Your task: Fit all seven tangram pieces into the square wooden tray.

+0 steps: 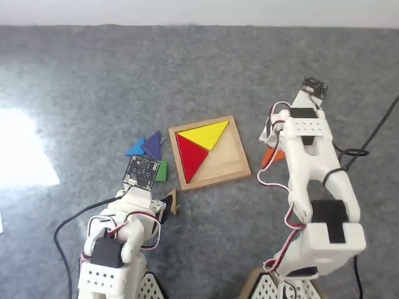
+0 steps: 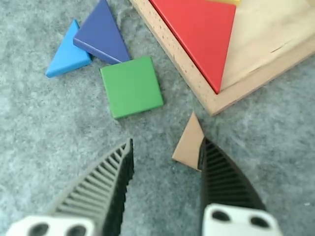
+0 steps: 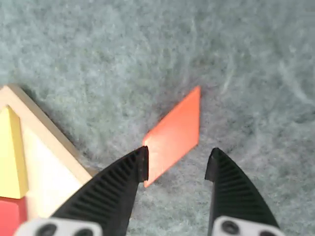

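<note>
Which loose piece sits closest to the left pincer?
The tan triangle, lying right at the left pincer; the green square, light blue triangle and dark blue triangle lie farther off.

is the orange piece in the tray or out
Out: the orange piece lies flat on the table beside the tray, between the right gripper's open fingers.

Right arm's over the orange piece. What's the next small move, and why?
Probably lower the right gripper and close on the orange piece: one end of the piece already lies between its open jaws, and the piece rests flat on the table, outside the tray.
</note>
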Controlling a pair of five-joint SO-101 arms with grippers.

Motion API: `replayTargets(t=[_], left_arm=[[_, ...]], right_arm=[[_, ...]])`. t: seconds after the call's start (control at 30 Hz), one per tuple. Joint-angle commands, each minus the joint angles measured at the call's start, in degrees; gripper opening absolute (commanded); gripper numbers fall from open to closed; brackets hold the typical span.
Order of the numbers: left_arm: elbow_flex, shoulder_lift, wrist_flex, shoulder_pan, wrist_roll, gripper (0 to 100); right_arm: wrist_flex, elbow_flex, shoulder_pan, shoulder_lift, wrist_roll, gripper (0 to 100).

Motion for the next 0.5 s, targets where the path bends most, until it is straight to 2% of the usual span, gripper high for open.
replayTargets(t=[0.0,0.17,0.47], left_arm=[[-0.31,-1.23,0.26,0.26,-0.79,21],[-0.31,-1.23,0.26,0.26,-0.79,21],[-0.31,-1.23,0.26,0.26,-0.79,21]], right_arm=[[-1.36,-1.58,-0.22,4.53,-3.69,21.3],[-1.45,-2.2,0.4,7.69,-5.89,21.5],[1.54,-12.48,0.13,15.34,-5.54,21.4]])
